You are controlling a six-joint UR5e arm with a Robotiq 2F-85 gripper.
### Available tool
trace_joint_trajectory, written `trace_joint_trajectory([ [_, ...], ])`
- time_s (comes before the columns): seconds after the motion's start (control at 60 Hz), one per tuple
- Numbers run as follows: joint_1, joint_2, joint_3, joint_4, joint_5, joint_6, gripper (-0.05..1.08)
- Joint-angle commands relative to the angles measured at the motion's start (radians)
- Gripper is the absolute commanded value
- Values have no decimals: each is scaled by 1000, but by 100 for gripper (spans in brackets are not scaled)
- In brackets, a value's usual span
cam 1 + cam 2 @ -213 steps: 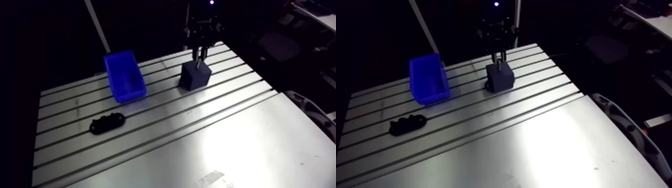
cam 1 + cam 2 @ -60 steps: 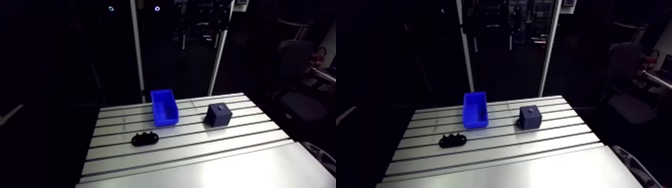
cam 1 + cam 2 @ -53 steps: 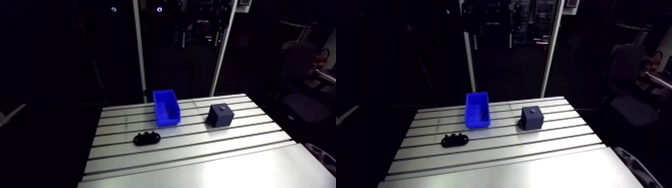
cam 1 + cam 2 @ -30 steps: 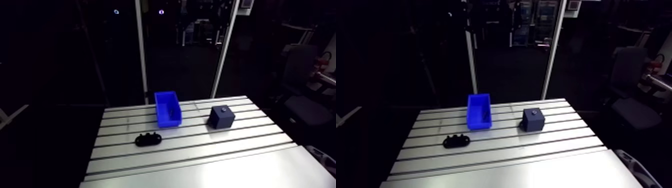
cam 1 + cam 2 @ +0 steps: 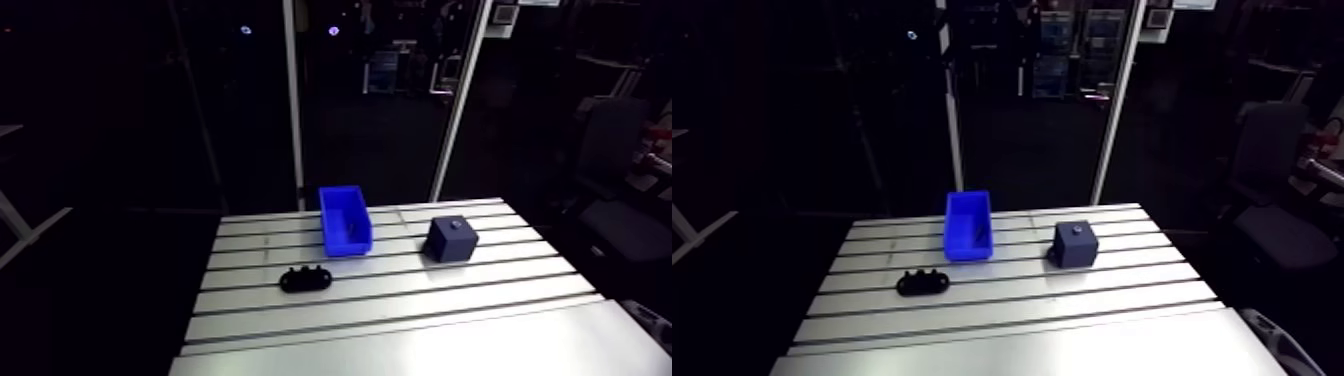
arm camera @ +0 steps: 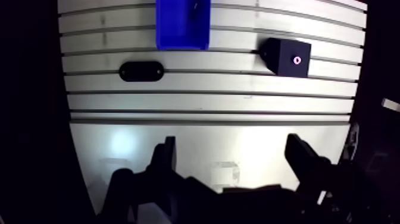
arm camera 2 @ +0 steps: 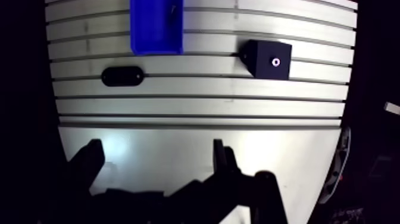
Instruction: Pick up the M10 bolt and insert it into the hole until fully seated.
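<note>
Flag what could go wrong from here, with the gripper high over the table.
1. The bolt shows only as a small pale ring atop the dark block; whether it sits flush cannot be told, so it may be only partly seated.
2. The gripper is open, empty and far off, so a correcting push would need a fresh, well-aligned approach.

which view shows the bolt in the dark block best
The wrist view: it looks down on the dark block, where the bolt shows as a bright ring. The arm view gives only a faint speck there.
</note>
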State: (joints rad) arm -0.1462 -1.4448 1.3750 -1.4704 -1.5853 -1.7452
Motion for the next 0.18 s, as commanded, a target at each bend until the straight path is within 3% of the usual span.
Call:
trace_joint_trajectory([
  [0.017, 8, 1, 0, 0, 0, 0, 1],
  [0.183, 8, 1, -1, -1, 0, 0, 1],
])
